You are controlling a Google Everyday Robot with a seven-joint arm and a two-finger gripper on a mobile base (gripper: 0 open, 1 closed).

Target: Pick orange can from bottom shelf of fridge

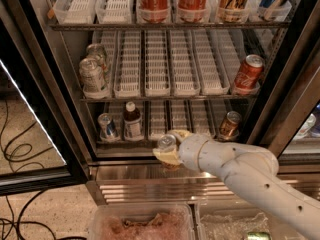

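Note:
My gripper (168, 153) is in front of the fridge (46, 84), just outside the front rail of the bottom shelf (152, 119), near its middle. Its cream fingers are shut on an orange can (166, 143); the can's silver top shows above them and a bit of copper body below. A second orange can (230, 125) stands at the right end of the bottom shelf, apart from the gripper. My white arm reaches in from the lower right.
A silver-blue can (107, 126) and a dark bottle (132, 121) stand at the bottom shelf's left. A red Coca-Cola can (247, 74) and silver cans (92, 76) are on the rack above. The open glass door (30, 134) is on the left; plastic bins (140, 224) lie below the ribbed steel base (150, 184).

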